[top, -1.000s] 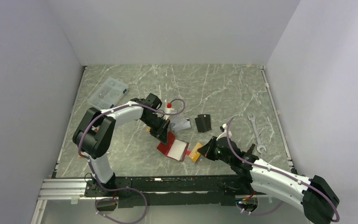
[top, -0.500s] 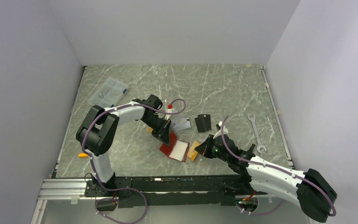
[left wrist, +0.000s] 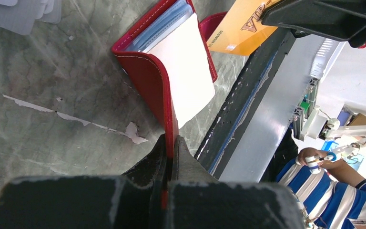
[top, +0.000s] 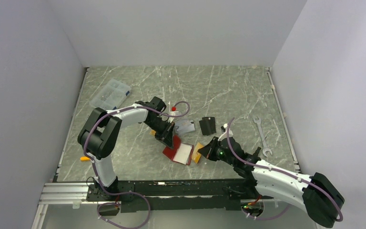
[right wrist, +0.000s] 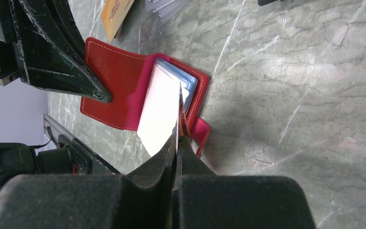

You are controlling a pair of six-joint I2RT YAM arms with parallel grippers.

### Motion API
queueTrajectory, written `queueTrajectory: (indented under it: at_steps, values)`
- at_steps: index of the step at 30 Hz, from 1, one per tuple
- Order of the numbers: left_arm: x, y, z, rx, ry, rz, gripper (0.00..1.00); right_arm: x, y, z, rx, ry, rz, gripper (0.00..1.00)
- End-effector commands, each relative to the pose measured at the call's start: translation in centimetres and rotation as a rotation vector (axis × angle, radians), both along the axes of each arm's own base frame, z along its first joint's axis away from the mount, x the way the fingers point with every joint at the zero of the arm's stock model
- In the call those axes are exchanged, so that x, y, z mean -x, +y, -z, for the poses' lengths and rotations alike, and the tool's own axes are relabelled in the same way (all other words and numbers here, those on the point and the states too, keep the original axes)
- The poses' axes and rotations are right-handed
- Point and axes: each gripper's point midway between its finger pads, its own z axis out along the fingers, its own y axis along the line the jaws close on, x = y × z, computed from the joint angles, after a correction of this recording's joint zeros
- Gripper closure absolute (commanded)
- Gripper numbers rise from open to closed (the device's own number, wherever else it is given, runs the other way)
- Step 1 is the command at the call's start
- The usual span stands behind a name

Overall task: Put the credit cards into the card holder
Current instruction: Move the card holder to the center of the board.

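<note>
— Two arms rise from the rail along the bottom of the overhead view; what do they stand on?

— One grey-green marbled bench, walled by pale panels on the left, back and right. Its front edge meets a black and silver rail.

— Nearest the rail, what lies there?

— One card holder, red, lying open just below the middle of the frame. The left gripper has its fingers pressed together on the edge of the holder's red cover, propping that flap upright. A white sheet shows over the pale blue pockets inside.

— And the right arm?

— The right gripper pinches one gold-orange card edge-on, fingers clamped thin on it. That card sits just beside the holder's right edge, at the open pockets.

— How many other credit cards can you count?

— One fanned pile of silver-white cards lies just above the holder; I cannot count its layers. One more orange card lies at the top of the right wrist view, beyond the holder.

— Anything else further back?

— One small black rectangle right of the pile, one wrench towards the right edge, one clear compartment box at the upper left, and a small red-capped item near the left wrist.

— Where is there free room?

— The far half of the bench up to the back wall, and the strip at lower left.
</note>
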Motion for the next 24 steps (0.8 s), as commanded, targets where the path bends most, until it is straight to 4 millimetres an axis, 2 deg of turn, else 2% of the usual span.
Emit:
queueTrajectory:
  at_steps: [1,8,18,24]
  values:
    - [-1.1,-0.1,-0.3,-0.008,-0.078,0.000,1.00,-0.7,0.8,-2.4,-0.049,-0.065,-0.016,1.00]
    - [-1.4,0.3,-0.1,-0.040,-0.105,-0.007,1.00,-0.2,-1.1,-2.4,0.060,-0.045,0.003,1.00]
    - [-1.8,0.5,-0.2,-0.062,-0.116,-0.015,1.00,-0.1,-0.7,-3.3,0.050,-0.051,-0.021,1.00]
    - [-1.7,0.6,-0.3,-0.063,-0.132,-0.019,1.00,-0.4,0.9,-5.7,-0.085,-0.124,-0.044,1.00]
